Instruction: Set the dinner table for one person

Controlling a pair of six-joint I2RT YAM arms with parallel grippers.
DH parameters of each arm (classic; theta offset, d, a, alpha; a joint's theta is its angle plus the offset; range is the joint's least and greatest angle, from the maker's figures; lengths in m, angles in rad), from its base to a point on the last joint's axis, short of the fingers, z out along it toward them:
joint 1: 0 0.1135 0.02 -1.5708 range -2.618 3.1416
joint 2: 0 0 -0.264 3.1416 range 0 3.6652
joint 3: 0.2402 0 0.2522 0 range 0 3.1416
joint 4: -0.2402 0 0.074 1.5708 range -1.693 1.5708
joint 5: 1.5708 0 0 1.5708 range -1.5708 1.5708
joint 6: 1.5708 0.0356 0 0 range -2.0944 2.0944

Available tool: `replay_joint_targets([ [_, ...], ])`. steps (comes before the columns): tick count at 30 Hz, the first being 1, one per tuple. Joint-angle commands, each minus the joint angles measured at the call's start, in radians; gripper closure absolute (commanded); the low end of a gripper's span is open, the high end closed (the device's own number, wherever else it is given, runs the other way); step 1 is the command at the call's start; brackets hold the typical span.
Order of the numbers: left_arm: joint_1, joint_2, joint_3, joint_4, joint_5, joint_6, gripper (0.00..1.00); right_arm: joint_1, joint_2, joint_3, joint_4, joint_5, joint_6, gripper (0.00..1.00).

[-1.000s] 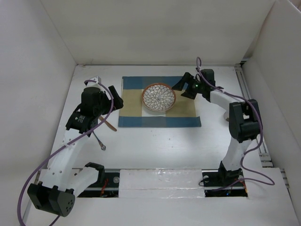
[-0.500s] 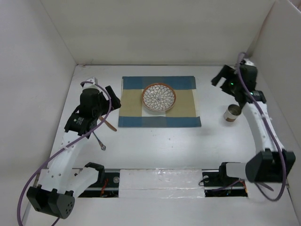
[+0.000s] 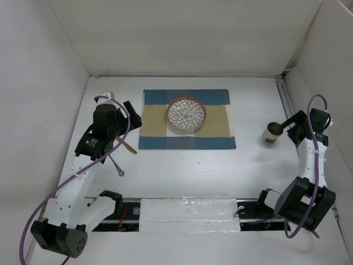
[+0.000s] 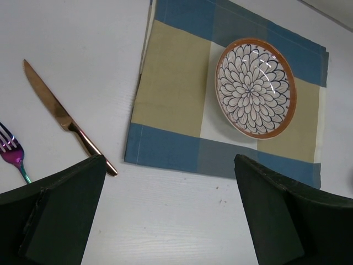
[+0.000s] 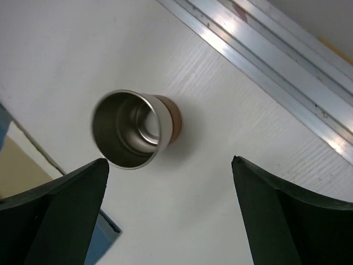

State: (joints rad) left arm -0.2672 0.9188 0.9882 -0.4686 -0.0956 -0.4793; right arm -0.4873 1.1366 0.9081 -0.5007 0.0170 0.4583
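Note:
The dinner table (image 3: 182, 171) is a white tabletop. On it lies a blue-and-beige checked placemat (image 3: 154, 118) with a flower-patterned plate (image 3: 186, 114) on it. Left of the mat lie a copper knife (image 4: 66, 122) and an iridescent fork (image 4: 14, 154). My left gripper (image 3: 132, 118) hovers open over the table just left of the mat, holding nothing. A metal cup (image 3: 271, 132) stands upright at the right, apart from the mat. My right gripper (image 3: 292, 126) is open just right of the cup (image 5: 132, 128), which sits ahead of the fingers, not between them.
An aluminium rail (image 5: 265, 61) runs along the table's right side, close behind the cup. White walls enclose the table on the left, back and right. The arm bases and a taped strip (image 3: 187, 212) line the near edge.
My right arm has swung away from the plate, across to the right side, and now sits low beside the cup. The left arm has barely moved.

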Motion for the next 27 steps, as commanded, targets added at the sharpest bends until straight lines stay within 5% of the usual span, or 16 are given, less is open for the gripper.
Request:
replay_joint_targets([
  [1, -0.001, -0.024, -0.008, 0.013, 0.016, 0.015, 0.0, -0.033, 0.032, -0.014, 0.099, -0.066, 0.026, 0.01],
  [17, -0.001, -0.006, -0.017, 0.031, 0.05, 0.024, 0.0, 0.026, 0.288, -0.044, 0.26, -0.103, 0.066, 0.12],
  [27, -0.001, 0.003, -0.017, 0.031, 0.05, 0.024, 0.0, 0.055, 0.275, -0.054, 0.24, -0.055, 0.066, 0.68],
])
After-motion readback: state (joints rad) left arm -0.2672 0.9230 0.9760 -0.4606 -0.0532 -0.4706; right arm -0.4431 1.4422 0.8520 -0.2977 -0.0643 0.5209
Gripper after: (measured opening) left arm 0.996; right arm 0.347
